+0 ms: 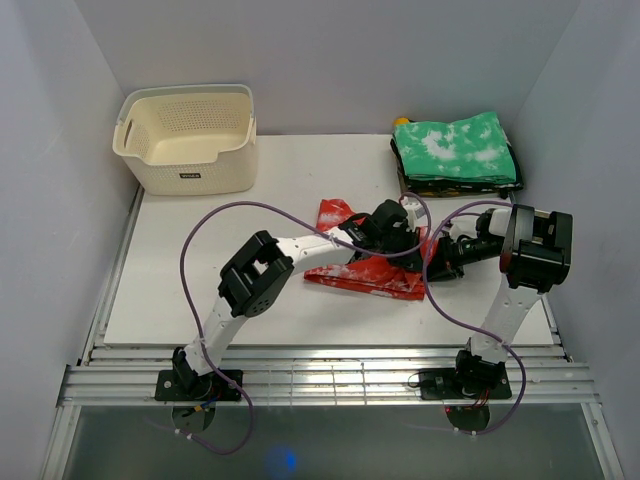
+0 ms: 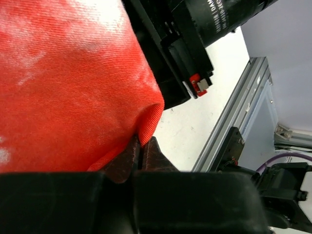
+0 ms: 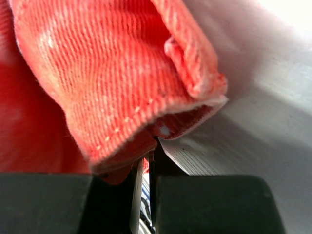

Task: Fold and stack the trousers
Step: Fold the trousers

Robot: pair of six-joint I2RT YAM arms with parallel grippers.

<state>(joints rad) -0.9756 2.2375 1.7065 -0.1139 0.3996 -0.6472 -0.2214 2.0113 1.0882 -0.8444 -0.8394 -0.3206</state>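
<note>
Top external view: the trousers (image 1: 365, 270) sit bunched on the table (image 1: 200, 300), centre-right; left gripper (image 2: 141, 152) and right gripper (image 3: 152, 148) each pinch a cloth edge tight, about to let go.

Red-orange trousers (image 1: 368, 274) mottled with white on a white counter (image 1: 200, 290); a green cloth (image 1: 455, 148) blotched white, a cream perforated basket (image 1: 190, 172), purple cables (image 1: 184, 265).

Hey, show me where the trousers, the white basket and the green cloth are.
trousers (image 1: 365, 275): top view, on the red cloth's near fold.
white basket (image 1: 215, 170): top view, on its front wall.
green cloth (image 1: 455, 148): top view, on its upper face.
</note>
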